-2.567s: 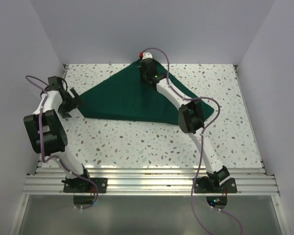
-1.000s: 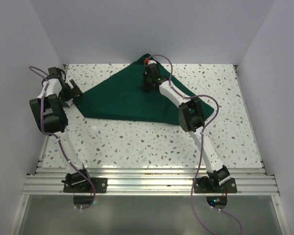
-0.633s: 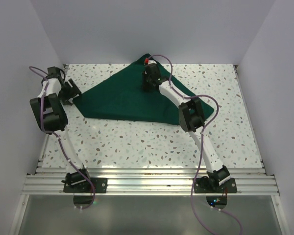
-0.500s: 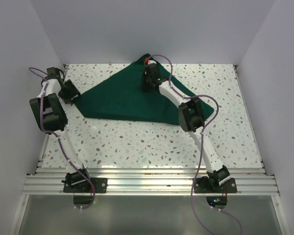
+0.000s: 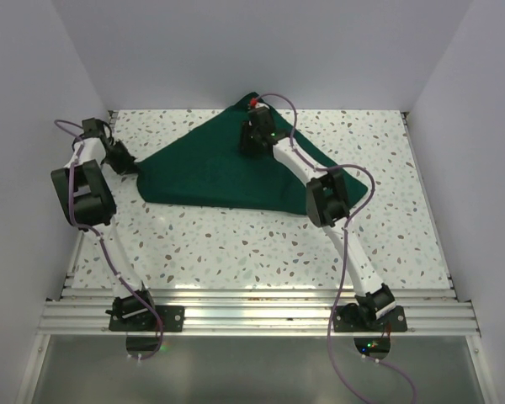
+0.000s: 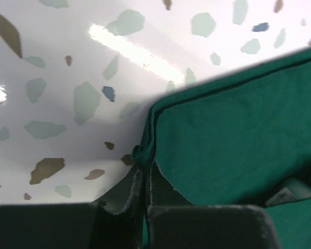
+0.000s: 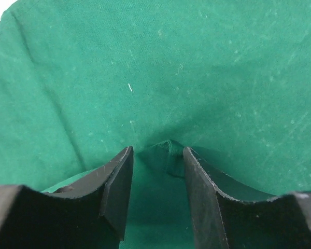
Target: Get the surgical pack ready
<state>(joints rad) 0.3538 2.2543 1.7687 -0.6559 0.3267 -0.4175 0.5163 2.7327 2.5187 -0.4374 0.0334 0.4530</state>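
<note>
The matte black, wedge-shaped fingers (image 6: 119, 196) of the left gripper (image 6: 143, 175) are seen pressed fully together, and a bunched corner of the surgical pack (image 6: 223, 129), a dark green plain fabric drape, is pinched between their tips. A narrow stitched hem is visible along the cloth's edge at that corner, and the weave looks fine and soft. A small pale label (image 6: 282, 196) is partly visible on the cloth at the lower right of the left wrist view; nothing on it can be read. Under the corner lies the glossy white speckled tabletop (image 6: 67, 78), flecked with grey, brown and blue chips and marked by bright glare.

From above, the surgical pack (image 5: 219, 172) is spread flat as a broad triangle on the far half of the tabletop (image 5: 261, 244). Its left point is at the left gripper (image 5: 122, 160), its apex reaches the far edge by the pale back wall (image 5: 252, 50), and its right corner is crossed by the right arm.

The black, flat-faced fingers (image 7: 116, 181) of the right gripper (image 7: 157, 151) are held apart over the cloth near the apex. A small raised pucker of the green fabric stands between them, and it is not clamped. Faint lint specks and soft creases are visible on the fabric there.
</note>
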